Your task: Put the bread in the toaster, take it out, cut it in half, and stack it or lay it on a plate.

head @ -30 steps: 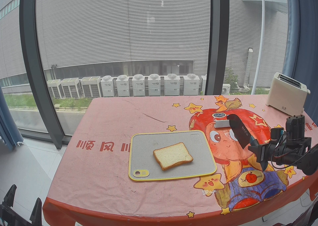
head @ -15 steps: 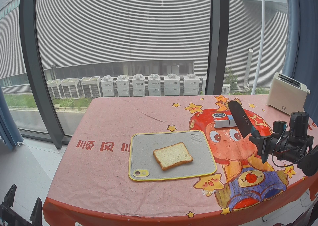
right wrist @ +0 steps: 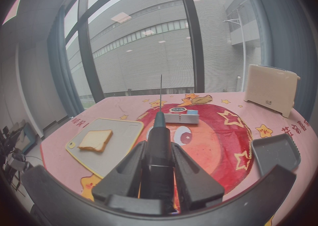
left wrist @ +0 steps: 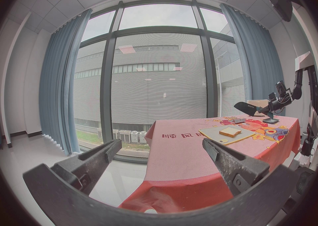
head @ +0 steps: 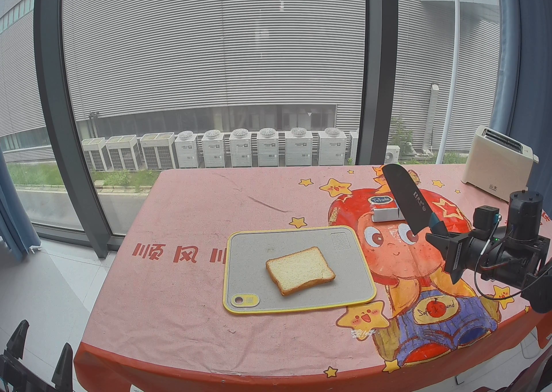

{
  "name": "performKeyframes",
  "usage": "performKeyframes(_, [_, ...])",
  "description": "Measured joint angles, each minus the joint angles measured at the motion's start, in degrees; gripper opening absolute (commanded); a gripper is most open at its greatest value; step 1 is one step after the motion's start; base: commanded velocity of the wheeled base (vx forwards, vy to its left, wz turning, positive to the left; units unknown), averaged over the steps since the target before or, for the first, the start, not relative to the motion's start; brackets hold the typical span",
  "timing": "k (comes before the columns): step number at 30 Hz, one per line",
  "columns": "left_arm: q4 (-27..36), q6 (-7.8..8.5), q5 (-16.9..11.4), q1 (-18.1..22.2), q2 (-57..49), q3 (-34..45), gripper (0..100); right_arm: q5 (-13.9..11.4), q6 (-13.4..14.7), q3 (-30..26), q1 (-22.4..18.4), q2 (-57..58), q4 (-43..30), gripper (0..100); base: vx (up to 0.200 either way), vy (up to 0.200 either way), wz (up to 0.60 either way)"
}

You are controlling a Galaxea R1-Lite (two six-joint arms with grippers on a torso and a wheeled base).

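Black knife [head: 407, 196] higher than before

Pink-clothed table [head: 190, 203], cutting board [head: 247, 261], toaster [head: 498, 164], grey tray [right wrist: 275, 152]

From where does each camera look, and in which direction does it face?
Head view: high on the robot, facing forward and down at the bread on the cutting board; the right gripper shows, holding the knife.
Left wrist view: low, off the near left corner of the table, facing across it; the open left gripper shows in front.
Right wrist view: above the table's right side, facing along the knife toward the window; the right gripper grips its handle.
Shared: all three show the bread.
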State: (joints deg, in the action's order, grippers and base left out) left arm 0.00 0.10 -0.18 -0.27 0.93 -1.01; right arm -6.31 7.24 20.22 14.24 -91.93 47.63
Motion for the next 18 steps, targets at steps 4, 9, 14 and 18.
performKeyframes(4, [0.0, 0.0, 0.0, 0.0, 0.0, 0.0, 100, 0.1, -0.1, -0.5, 2.1, 1.0, 0.0, 0, 0.0, 0.0, 0.0])
performKeyframes(9, [0.0, 0.0, 0.0, 0.0, 0.0, 0.0, 100, 0.1, -0.1, -0.8, 3.9, 1.7, 0.0, 0, 0.0, 0.0, 0.0])
performKeyframes(14, [0.0, 0.0, 0.0, 0.0, 0.0, 0.0, 100, 0.1, -0.3, -1.0, 5.3, 2.0, 0.1, 0, 0.0, 0.0, 0.0])
performKeyframes(18, [0.0, 0.0, 0.0, 0.0, 0.0, 0.0, 100, 0.1, -0.3, -1.0, 6.6, 2.4, 0.0, 0, 0.0, 0.0, 0.0])
